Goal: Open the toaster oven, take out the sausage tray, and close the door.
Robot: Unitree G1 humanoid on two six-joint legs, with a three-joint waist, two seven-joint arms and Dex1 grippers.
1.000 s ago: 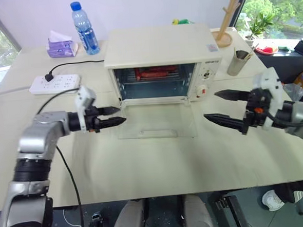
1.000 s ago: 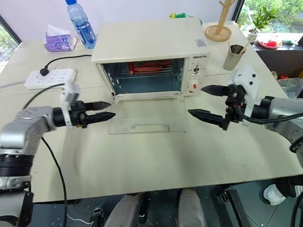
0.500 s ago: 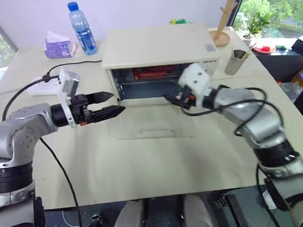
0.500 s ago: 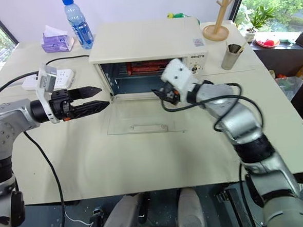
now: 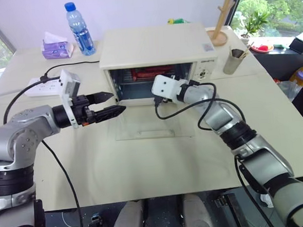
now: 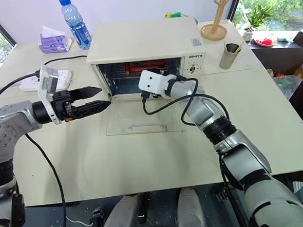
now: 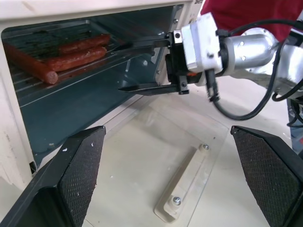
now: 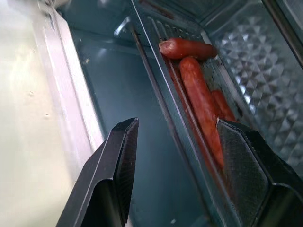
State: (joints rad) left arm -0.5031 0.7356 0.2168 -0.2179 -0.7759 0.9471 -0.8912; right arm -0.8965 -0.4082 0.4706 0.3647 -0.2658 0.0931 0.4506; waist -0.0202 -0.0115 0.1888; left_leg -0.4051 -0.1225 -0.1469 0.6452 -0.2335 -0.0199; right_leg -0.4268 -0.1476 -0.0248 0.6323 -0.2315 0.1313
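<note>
At frame centre: your right gripper (image 7: 142, 66) is reaching, jaws apart, around the sausage tray (image 8: 199, 109) edge.
Left gripper (image 5: 107, 105): you are holding it open.
Door (image 5: 155, 126): lying open.

sausage tray (image 7: 57, 54) in oven (image 5: 157, 43) – door (image 5: 155, 124) flat

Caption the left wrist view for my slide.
Right gripper open at the sausage tray edge inside the toaster oven.
</note>
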